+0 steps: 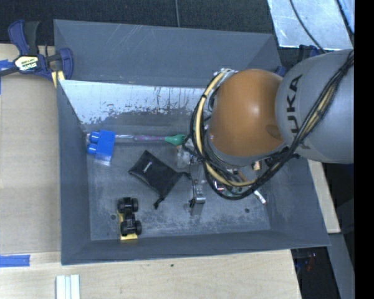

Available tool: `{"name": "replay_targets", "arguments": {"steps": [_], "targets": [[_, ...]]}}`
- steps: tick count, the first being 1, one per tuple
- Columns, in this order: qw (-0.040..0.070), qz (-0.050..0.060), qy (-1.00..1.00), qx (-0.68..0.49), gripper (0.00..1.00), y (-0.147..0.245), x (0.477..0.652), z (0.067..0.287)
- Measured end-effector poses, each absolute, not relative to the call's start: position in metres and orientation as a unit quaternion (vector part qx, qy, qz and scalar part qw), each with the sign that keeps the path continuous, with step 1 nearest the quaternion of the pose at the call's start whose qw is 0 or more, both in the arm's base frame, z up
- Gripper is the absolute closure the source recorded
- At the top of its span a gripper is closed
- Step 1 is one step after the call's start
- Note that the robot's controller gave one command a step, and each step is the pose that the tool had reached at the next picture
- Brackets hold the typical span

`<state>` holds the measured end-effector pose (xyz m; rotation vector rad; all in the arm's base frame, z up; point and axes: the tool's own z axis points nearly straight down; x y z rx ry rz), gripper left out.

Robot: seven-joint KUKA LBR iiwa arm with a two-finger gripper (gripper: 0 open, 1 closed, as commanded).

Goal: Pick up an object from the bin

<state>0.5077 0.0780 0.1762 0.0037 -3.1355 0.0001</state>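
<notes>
The arm (pixel 318 111) comes in from the right of the frame, and its rounded orange cover (pixel 246 114), ringed by cables (pixel 202 120), sits over the right half of the grey bin (pixel 174 55). Below the cover the gripper (pixel 196 208) points down at the bin floor, slightly right of the floor's middle. Its fingers (pixel 197 197) look drawn close together with nothing between them, and their tips are at or just above the bare metal. Nearest to them is a flat black angular piece (pixel 154 170), lying just to the left at the centre of the floor with a thin black stalk trailing toward the lower edge. Whether its right corner touches the gripper cannot be told. Near the back wall a clear tube with a green tip (pixel 174 140) lies across the floor, and at its left end is a blue block (pixel 101 145). A small black toy car with a yellow end (pixel 129 217) rests in the lower left of the floor, well apart from the gripper.
</notes>
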Motion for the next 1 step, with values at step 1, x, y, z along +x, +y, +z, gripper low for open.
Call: {"name": "replay_targets", "arguments": {"steps": [1], "targets": [[-0.001, 0.000, -1.000, 0.000, 0.00, 0.0775, 0.5096, 0.1805]]}}
